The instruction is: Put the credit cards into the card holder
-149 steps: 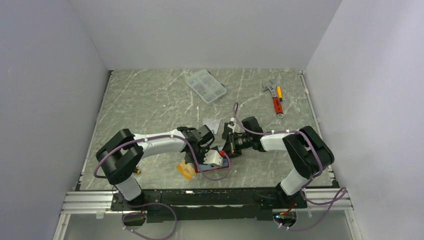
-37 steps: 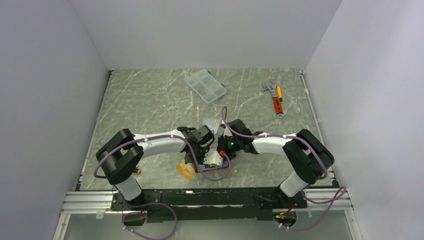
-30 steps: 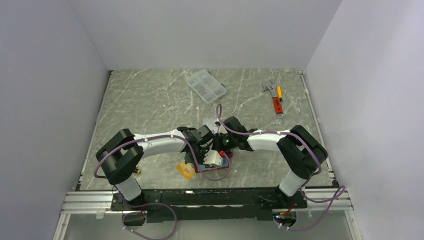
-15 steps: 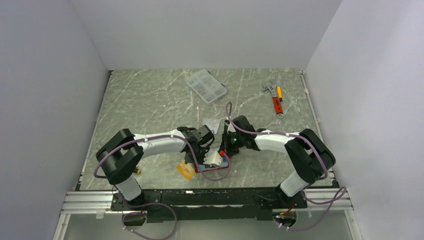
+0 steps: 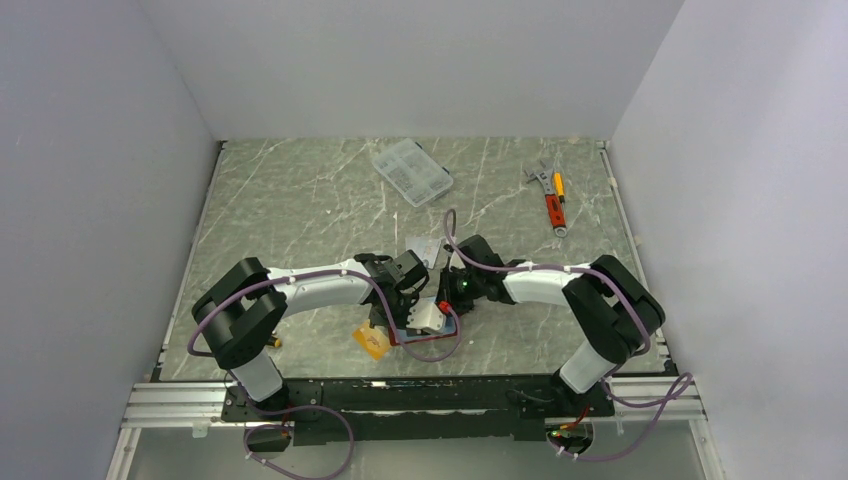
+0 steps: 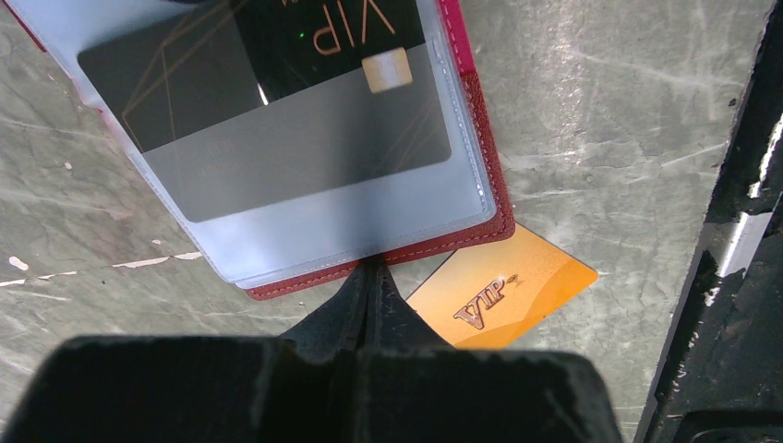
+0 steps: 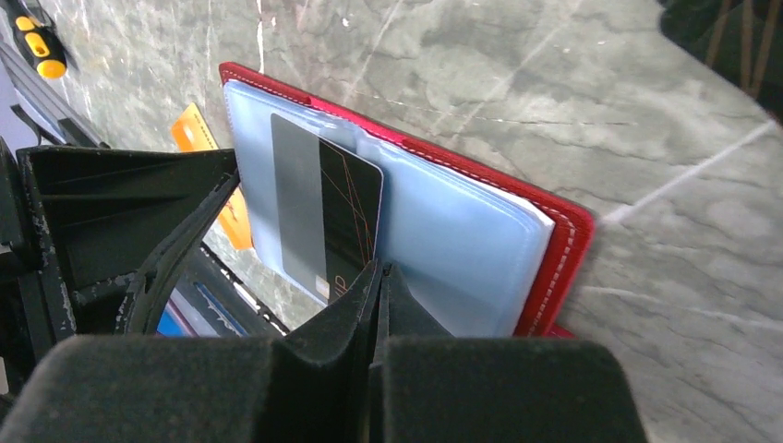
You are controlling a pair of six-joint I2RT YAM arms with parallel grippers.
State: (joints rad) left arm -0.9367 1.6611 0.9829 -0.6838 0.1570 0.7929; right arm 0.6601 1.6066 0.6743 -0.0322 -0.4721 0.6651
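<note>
1. Right arm: since five seconds ago its wrist has shifted left, closer to the card holder (image 7: 554, 242). The left arm, holder and loose cards lie as before.
2. Orange card (image 6: 503, 293), gold "VIP" lettering: flat on the table (image 6: 609, 111), just beside the holder's near corner. One corner is tucked under the holder's red rim.
3. Card holder: red, lying open and flat, with the light blue inside and clear sleeve facing up. It sits near the front edge of the table, between the two wrists.
4. Dark card (image 6: 277, 101), gold "VIP" and chip: lies on the open holder. Part of it is under the clear sleeve and the rest sticks out.
5. Left gripper (image 6: 374, 274): jaws together, tips touching the holder's near red rim. Whether they pinch the rim cannot be told.
6. Right gripper (image 7: 379, 274): jaws together, tips against the exposed edge of the dark card, over the holder's blue inside. Nothing is seen between the fingers.
7. Silver-grey card (image 5: 424, 246): just beyond the holder, partly hidden by the arms.
8. Clear compartment box (image 5: 411, 172): well beyond the holder, lid closed, lying askew.
9. Hand tools (image 5: 551, 196), a grey wrench and red and orange handles: well beyond the holder, to its right, near the far corner of the table.
</note>
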